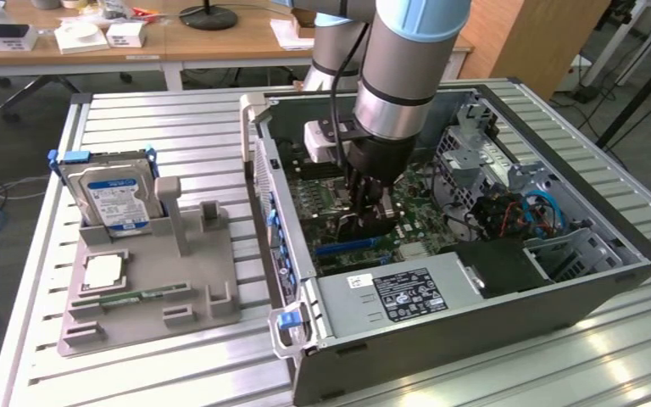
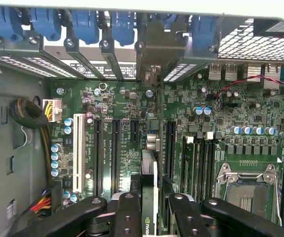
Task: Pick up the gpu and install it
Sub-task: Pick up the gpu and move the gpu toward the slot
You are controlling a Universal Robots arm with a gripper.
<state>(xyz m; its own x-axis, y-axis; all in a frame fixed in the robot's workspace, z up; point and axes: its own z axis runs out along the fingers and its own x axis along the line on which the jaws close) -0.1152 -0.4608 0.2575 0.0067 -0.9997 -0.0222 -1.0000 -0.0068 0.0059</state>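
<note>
Gpu, a thin dark card with a pale metal bracket [image 2: 149,173], stands edge-on over the green motherboard [image 2: 112,98], by the rear wall of the open grey computer case [image 1: 529,331]. Black gripper [image 2: 152,205]: jaws clamped on the card.

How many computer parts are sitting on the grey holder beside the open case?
3 on the grey holder: the hard drive upright at its far end, the processor chip lying flat, the green memory stick beside it. None seems hidden.
</note>
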